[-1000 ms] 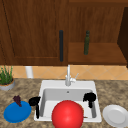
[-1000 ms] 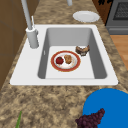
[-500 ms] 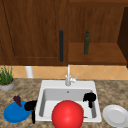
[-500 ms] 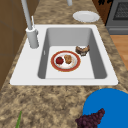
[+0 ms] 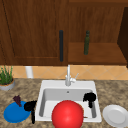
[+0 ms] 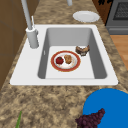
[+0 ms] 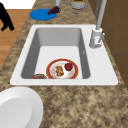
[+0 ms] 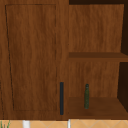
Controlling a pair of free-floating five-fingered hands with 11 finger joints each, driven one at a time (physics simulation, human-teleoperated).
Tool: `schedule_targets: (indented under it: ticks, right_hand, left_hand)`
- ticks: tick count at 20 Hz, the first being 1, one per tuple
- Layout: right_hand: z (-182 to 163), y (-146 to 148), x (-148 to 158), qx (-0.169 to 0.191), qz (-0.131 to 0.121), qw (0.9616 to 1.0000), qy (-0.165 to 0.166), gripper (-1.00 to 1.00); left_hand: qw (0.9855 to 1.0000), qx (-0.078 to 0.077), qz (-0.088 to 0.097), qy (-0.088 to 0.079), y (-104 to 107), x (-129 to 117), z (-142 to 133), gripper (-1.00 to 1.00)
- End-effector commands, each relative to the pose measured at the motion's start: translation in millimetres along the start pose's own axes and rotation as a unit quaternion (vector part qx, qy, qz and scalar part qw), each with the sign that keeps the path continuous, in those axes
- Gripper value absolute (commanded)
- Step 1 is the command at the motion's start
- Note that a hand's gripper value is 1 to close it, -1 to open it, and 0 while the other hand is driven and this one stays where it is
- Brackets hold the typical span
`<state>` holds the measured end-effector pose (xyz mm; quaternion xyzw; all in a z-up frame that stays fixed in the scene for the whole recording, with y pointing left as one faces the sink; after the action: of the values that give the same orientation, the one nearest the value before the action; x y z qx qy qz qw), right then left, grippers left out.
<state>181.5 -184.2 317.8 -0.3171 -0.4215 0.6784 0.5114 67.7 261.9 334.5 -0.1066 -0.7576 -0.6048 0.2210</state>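
My left hand (image 5: 30, 107) hangs at the counter's front edge, just right of a blue plate (image 5: 13, 114) that carries dark grapes (image 5: 17, 99); its fingers droop loosely and hold nothing. The right side view has it at the far left (image 7: 6, 18), out past the counter's front. Out in front of the counter floats my right hand (image 5: 89, 98), fingers relaxed and downward, holding nothing. A red-rimmed plate (image 6: 53, 61) with a red item and a brown item lies in the basin, and a brown round pastry (image 6: 82, 49) lies beside it.
A big red round shape (image 5: 67, 115) stands before the sink's front. A white plate (image 5: 115, 115) lies on the counter at the right. The faucet (image 5: 68, 76) rises behind the basin. A potted plant (image 5: 6, 77) stands far left. A green bottle (image 8: 86, 96) stands on the open shelf.
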Motion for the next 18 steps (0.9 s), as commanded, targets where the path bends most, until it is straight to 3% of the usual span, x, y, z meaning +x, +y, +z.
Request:
schedule_targets:
  ticks: [1, 6, 7, 9, 18]
  right_hand:
    - [0, 0, 0, 0.000, 0.000, 1.0000, 0.000, 0.00]
    - [0, 0, 0, 0.000, 0.000, 1.0000, 0.000, 0.00]
    - [-3, 0, 11, 0.008, 0.002, 0.9998, -0.016, -1.00]
    - [-14, -2, 18, 0.015, -0.003, 0.9998, -0.012, -1.00]
    - [-88, 27, 60, 0.025, 0.019, 0.9995, 0.003, -1.00]
  left_hand:
    - [1.0000, 0.002, -0.001, 0.004, 0, -1, 3, -1.00]
    - [0.9999, 0.003, -0.002, 0.016, 0, -1, 8, -1.00]
    - [1.0000, -0.001, 0.000, 0.001, 0, -1, 4, 0.00]
    - [1.0000, -0.007, -0.005, -0.002, 0, -1, 5, 0.00]
    - [0.9998, 0.000, -0.019, 0.003, 0, -2, 5, 0.00]
